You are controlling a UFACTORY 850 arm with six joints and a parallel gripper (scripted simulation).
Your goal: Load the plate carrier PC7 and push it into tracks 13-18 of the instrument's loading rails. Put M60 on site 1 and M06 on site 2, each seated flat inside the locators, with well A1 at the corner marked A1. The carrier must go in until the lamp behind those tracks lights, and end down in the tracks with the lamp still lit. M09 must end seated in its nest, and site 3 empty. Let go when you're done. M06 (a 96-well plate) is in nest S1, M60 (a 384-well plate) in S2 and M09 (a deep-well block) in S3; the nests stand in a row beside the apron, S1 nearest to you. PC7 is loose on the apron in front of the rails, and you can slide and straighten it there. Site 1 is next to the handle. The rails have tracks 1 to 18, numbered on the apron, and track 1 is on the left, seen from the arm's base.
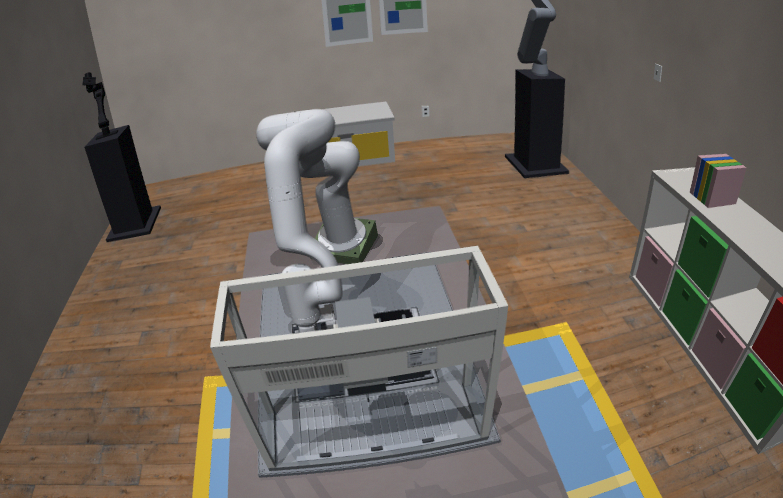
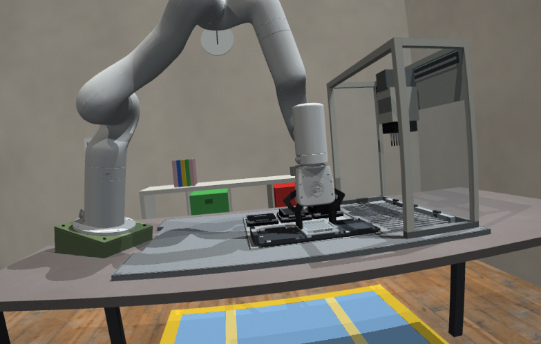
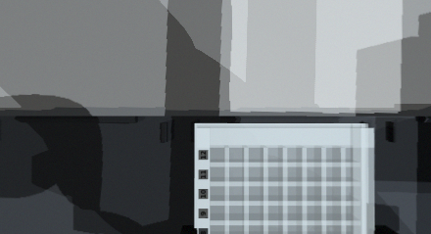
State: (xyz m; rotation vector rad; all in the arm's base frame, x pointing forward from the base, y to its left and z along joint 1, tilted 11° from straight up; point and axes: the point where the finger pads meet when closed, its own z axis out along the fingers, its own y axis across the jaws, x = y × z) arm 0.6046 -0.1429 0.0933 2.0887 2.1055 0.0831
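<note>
One white well plate (image 2: 317, 226), likely light, rigid and slick-sided, clamped across its side walls by the gripper (image 2: 315, 220), low over the black carrier (image 2: 276, 235).

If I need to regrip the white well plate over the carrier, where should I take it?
By two opposite outer walls, straight down from above, as the gripper holds it now. The plate is flat and low over the black carrier, its top all wells, so only the side walls give the fingers flat faces.
</note>
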